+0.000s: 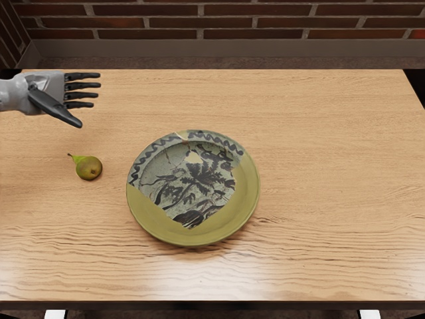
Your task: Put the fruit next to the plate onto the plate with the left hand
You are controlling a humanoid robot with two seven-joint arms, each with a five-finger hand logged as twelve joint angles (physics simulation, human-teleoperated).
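1. Reaching in over the far left corner of the table (pixel 332 153), the left hand (pixel 61 93) shows with its grey forearm running off the left edge.
2. Its dark fingers (pixel 85 86) lie straight and slightly apart, pointing to the right, and the thumb (pixel 60 111) angles down and to the right below them. The hand is released and holds nothing.
3. The fruit, a small yellow-green pear (pixel 89 168), lies on the bare wood nearer to me than the hand and well apart from it. Its thin stem (pixel 72 157) points up and to the left.
4. The pear sits just beside the plate (pixel 247 196), off its left rim, with a narrow strip of table between the two. It does not touch the plate and is not on it.
5. The plate is round and wide and rests flat near the middle of the table. Its rim is olive green, with a dark wavy band along the upper and left parts. The sunken centre is grey with a dark leafy pattern, and nothing lies in it.
6. The tabletop is light wood with a long grain running side to side.
7. Behind the table's far edge runs a grey ledge (pixel 232 48), and above it a red brick wall (pixel 232 16).
8. I see no right arm from where I stand.
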